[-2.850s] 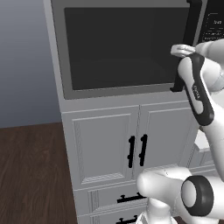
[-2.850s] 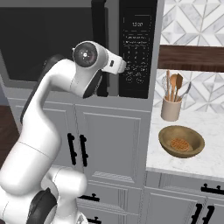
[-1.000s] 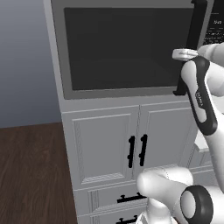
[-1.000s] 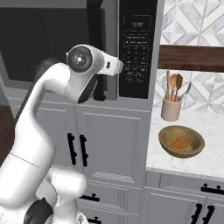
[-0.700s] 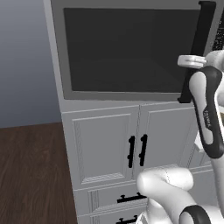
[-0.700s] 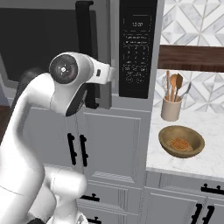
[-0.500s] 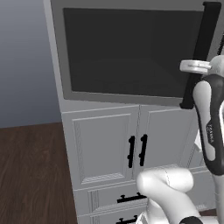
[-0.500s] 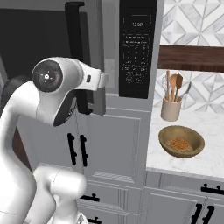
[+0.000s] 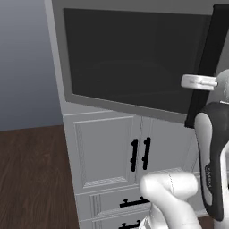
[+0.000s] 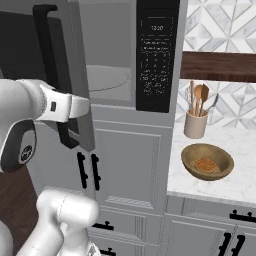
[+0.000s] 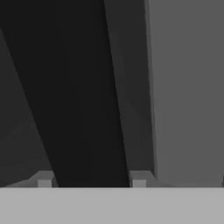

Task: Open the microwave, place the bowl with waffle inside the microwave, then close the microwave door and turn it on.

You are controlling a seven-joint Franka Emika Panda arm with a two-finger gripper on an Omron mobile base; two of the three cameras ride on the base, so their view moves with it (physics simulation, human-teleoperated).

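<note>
1. Presently we find the microwave door [image 10: 75, 75] swung partly open, its cavity and turntable exposed beside the keypad of the microwave [image 10: 157, 55].
2. We observe the end effector [image 11: 91, 179] with a tip on either side of the black bar handle [image 11: 83, 96]; the jaws stand moderately apart around it, and we judge this a grip on the handle.
3. We judge the opening step underway and not finished.
4. The bowl [image 10: 207, 161] sits on the white marble tabletop [image 10: 245, 185] to the right, with the waffle [image 10: 205, 164] inside it, untouched.
5. Loading, closing and starting remain.
6. We note grey panelled cabinets [image 9: 112, 152], a utensil crock [image 10: 196, 122], patterned wall tile and dark wood flooring [image 9: 31, 179].
</note>
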